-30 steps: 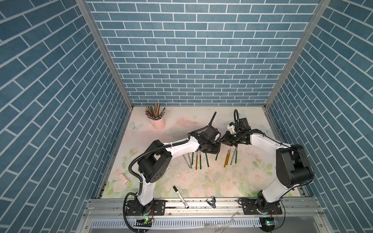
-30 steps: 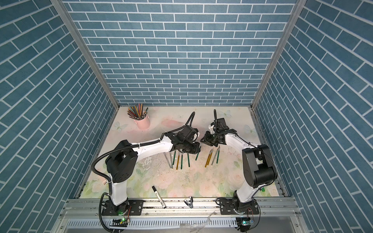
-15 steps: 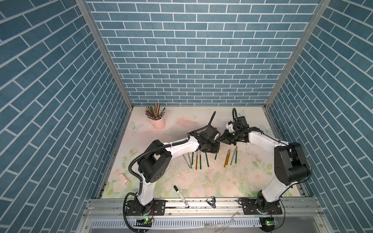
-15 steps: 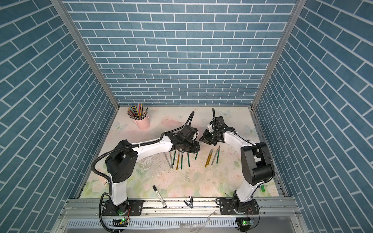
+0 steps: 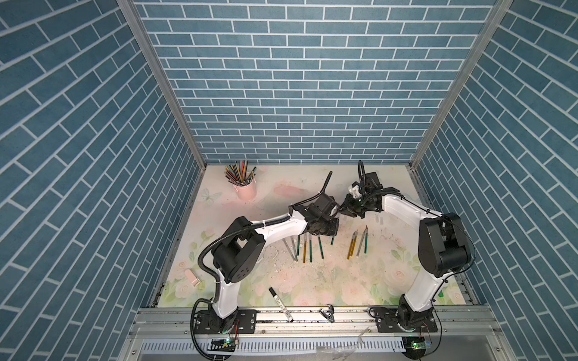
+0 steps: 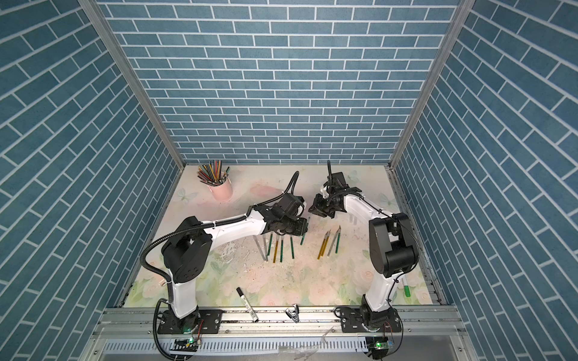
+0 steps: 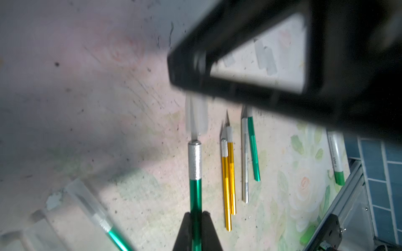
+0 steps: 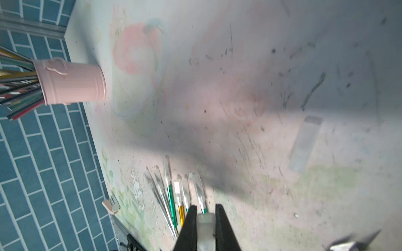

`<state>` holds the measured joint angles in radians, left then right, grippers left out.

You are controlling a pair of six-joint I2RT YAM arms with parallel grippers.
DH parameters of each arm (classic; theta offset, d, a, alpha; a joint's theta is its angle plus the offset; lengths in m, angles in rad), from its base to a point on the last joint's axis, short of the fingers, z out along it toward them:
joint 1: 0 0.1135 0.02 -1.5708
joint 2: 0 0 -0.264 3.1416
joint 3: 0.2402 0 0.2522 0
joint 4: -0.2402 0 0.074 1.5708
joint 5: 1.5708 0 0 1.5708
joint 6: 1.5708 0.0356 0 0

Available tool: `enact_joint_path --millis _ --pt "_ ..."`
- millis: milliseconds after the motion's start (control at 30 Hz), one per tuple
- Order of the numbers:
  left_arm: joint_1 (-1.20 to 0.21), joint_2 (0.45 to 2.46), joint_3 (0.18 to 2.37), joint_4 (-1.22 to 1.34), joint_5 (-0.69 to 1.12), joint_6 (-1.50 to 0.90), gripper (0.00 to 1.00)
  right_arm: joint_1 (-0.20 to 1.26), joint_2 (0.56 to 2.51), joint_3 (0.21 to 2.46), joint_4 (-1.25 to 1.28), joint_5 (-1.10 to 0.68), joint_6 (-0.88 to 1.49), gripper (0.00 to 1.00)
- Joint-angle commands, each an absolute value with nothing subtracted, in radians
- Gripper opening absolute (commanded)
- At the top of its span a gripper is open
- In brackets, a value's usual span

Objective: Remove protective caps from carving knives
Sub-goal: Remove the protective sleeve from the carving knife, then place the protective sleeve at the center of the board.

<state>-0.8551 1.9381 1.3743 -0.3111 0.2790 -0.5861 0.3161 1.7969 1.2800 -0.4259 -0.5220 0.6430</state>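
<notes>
My left gripper (image 7: pixel 195 219) is pinched tight on the handle of a green carving knife (image 7: pixel 195 191). The right gripper (image 8: pixel 205 215) is pressed onto the protective cap (image 8: pixel 205 226) (translucent, blurry), which sits over that knife's blade tip with a small gap to the knurled collar. The two meet above mid desk (image 5: pixel 328 281), nearer the far edge. The other knives (image 5: pixel 305 250) lie in a row mid-desk, with four more knives (image 5: pixel 356 247) toward the right edge and loose caps (image 7: pixel 265 58) lying beyond them.
</notes>
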Motion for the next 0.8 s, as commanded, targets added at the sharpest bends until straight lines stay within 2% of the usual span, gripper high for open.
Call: enact_joint_path --millis 0,767 --pt "-0.862 1.930 1.347 -0.403 0.300 -0.572 0.00 0.287 1.808 1.322 -0.398 -0.463 0.610 0.04" --pt "-0.862 1.875 1.278 -0.393 0.275 -0.592 0.00 0.246 1.897 1.381 -0.433 -0.407 0.558 0.04"
